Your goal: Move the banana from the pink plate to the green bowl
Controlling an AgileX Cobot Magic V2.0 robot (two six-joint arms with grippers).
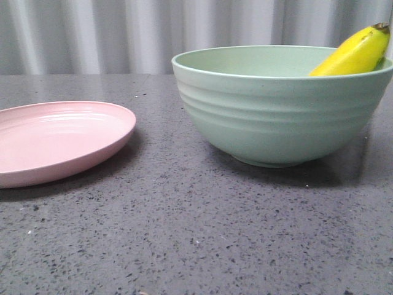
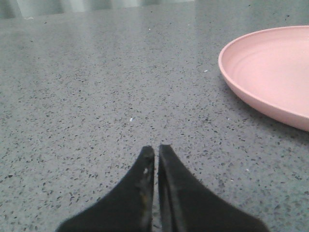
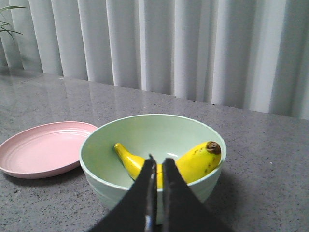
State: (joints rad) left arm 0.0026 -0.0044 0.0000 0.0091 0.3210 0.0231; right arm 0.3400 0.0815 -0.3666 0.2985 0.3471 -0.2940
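Left gripper (image 2: 156, 151): fingers pressed together, holding nothing, above bare table (image 2: 96, 96) near pink plate (image 2: 270, 72). Right gripper (image 3: 158, 163): fingers together, nothing held. Banana (image 3: 193, 162) inside green bowl (image 3: 145, 130), stem end against rim.

Open gap btwn pink plate (image 1: 61, 144), green bowl (image 1: 276, 114)

text: none legible | labels: none | brands: none | numbers: 0 | signs: none
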